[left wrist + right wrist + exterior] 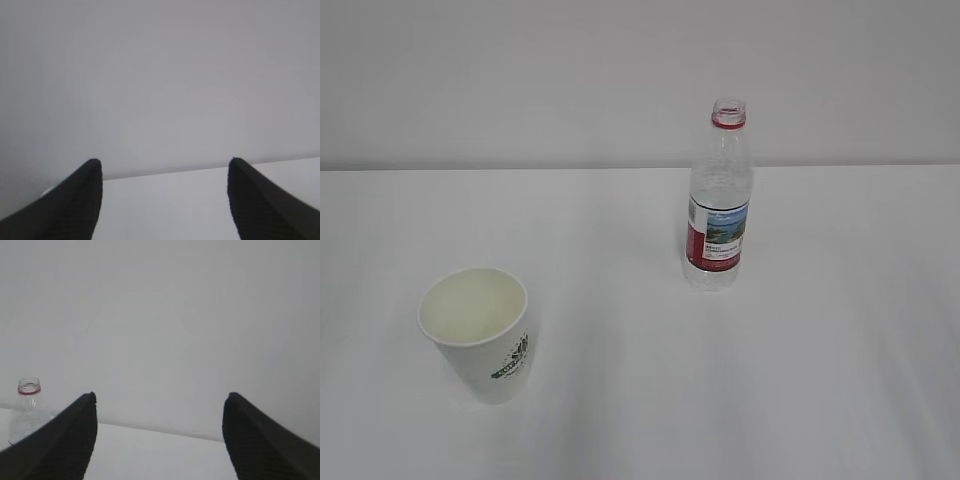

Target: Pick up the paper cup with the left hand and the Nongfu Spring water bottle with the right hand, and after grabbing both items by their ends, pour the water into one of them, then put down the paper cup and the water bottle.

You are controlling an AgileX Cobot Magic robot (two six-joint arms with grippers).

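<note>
both pincers, left hand (pixel 162 200) and right hand (pixel 159 437), gape wide and hold nothing. the paper cup (pixel 478 332) stands near-left on the table (pixel 840 330), the nongfu spring water bottle (pixel 718 200) upright, uncapped, further back right; approach each squarely, low on the body

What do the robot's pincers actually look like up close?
Only the tips show. The left pincer has two black fingers tapering to rounded points, with fine ribbing across them. The right pincer looks the same: black, ribbed, pointed fingers. No arms, cables or markings are in view.
</note>
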